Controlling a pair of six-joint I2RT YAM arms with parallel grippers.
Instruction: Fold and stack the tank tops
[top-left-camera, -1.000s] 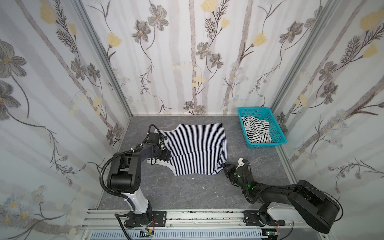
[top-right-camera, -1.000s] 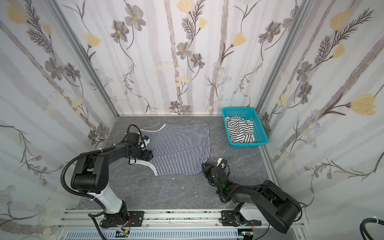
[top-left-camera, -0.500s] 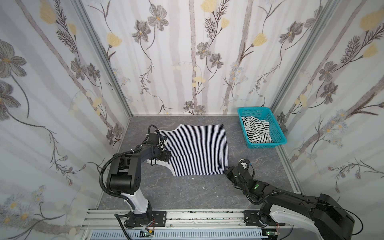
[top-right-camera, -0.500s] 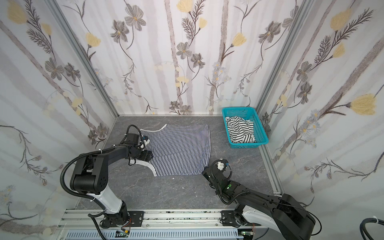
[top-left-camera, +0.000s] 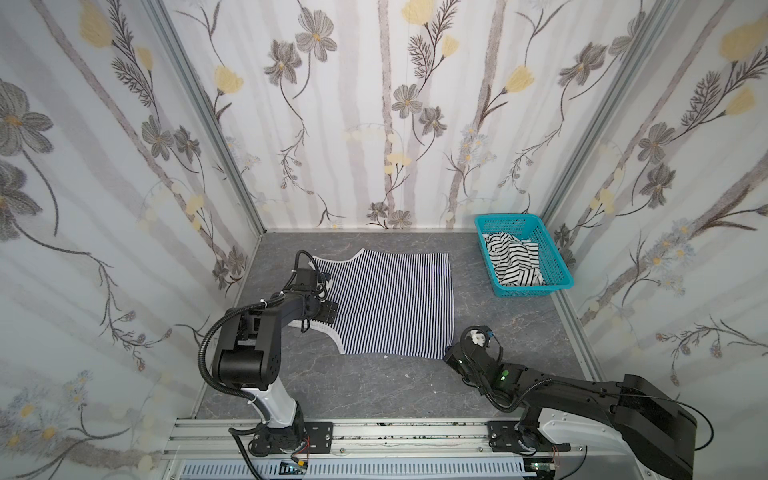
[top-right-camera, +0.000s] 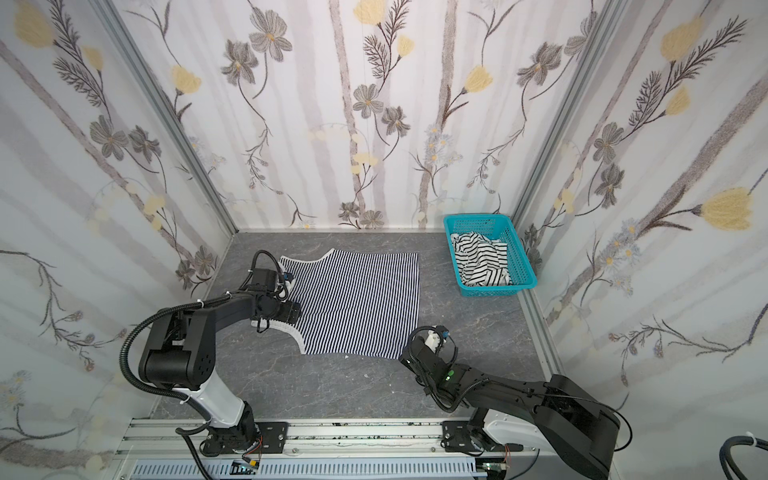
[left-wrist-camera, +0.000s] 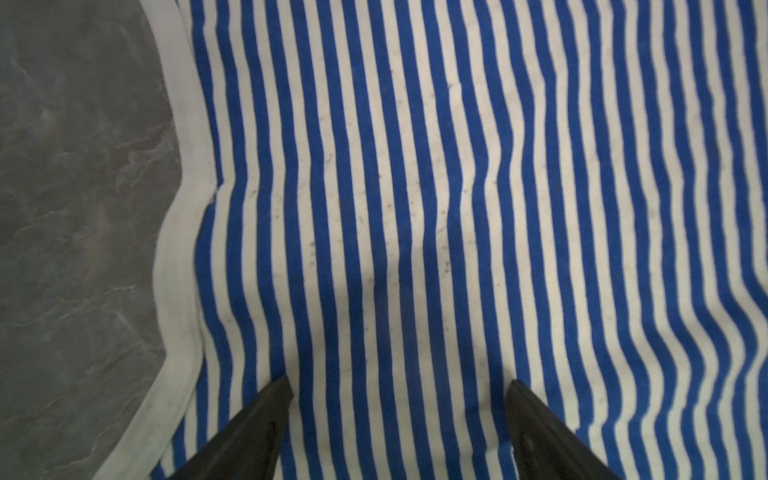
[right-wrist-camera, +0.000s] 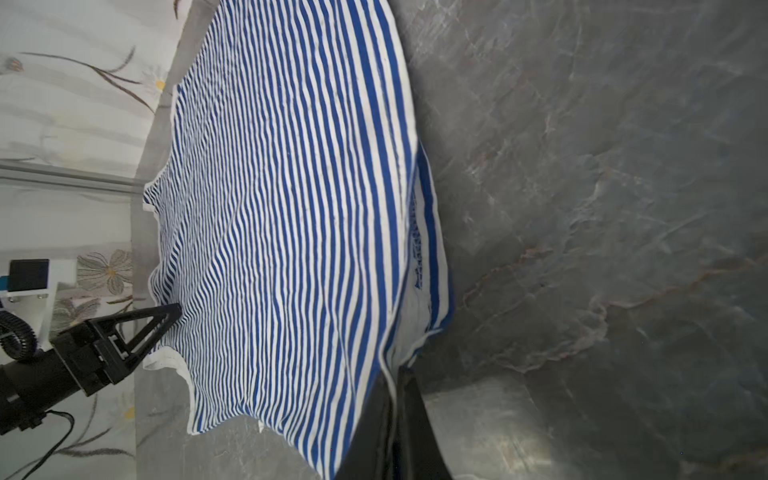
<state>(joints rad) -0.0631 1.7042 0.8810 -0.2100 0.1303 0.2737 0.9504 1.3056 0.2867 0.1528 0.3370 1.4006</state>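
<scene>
Top views both show little done: the thin-striped tank top (top-left-camera: 390, 303), soft knit with white trim, lies flat and unfolded mid-table; the wide-striped tank top (top-left-camera: 515, 262) sits crumpled in the perforated teal basket (top-left-camera: 534, 291) at 2 o'clock. The left gripper (left-wrist-camera: 399, 382) gapes wide over the flat top's 9 o'clock edge; the right gripper (right-wrist-camera: 398, 374) pinches its 5 o'clock corner.

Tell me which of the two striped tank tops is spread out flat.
The thin-striped navy-and-white tank top is the one spread flat, on the grey table. The wide-striped black-and-white tank top lies crumpled inside the teal basket.
</scene>
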